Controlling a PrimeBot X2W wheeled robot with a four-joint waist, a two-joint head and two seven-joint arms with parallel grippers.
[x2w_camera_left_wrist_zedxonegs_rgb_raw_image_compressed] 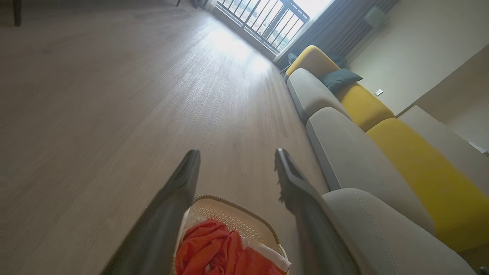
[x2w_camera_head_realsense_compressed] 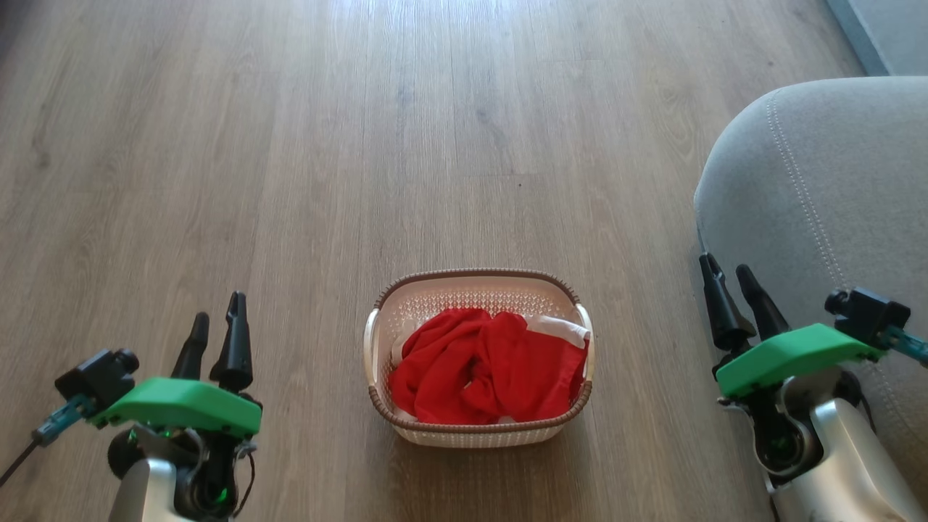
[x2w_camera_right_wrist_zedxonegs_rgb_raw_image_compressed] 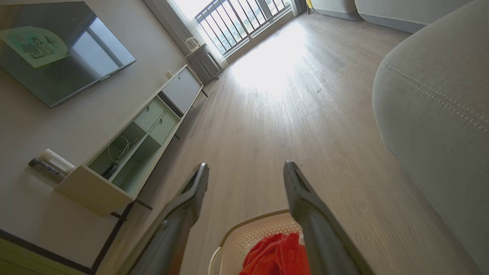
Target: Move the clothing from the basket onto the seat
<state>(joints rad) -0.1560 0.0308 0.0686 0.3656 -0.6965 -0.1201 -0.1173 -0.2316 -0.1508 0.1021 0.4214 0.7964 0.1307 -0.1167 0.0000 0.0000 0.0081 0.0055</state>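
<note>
The task stands at its opening step: nothing has been grasped. The clothing (x2w_camera_head_realsense_compressed: 486, 366) lies heaped inside the basket (x2w_camera_head_realsense_compressed: 478, 286), which rests on the floor (x2w_camera_head_realsense_compressed: 362, 145) directly ahead of the robot. The seat (x2w_camera_head_realsense_compressed: 819, 181) is to the robot's right, apart from the basket. The left gripper (x2w_camera_head_realsense_compressed: 217, 308) and the right gripper (x2w_camera_head_realsense_compressed: 726, 264) flank the basket, each with fingers spread and nothing between them. By judgement, the next move requires one gripper to descend into the basket, pinch a raised fold of fabric, and lift it clear of the rim before carrying it to the seat.
</note>
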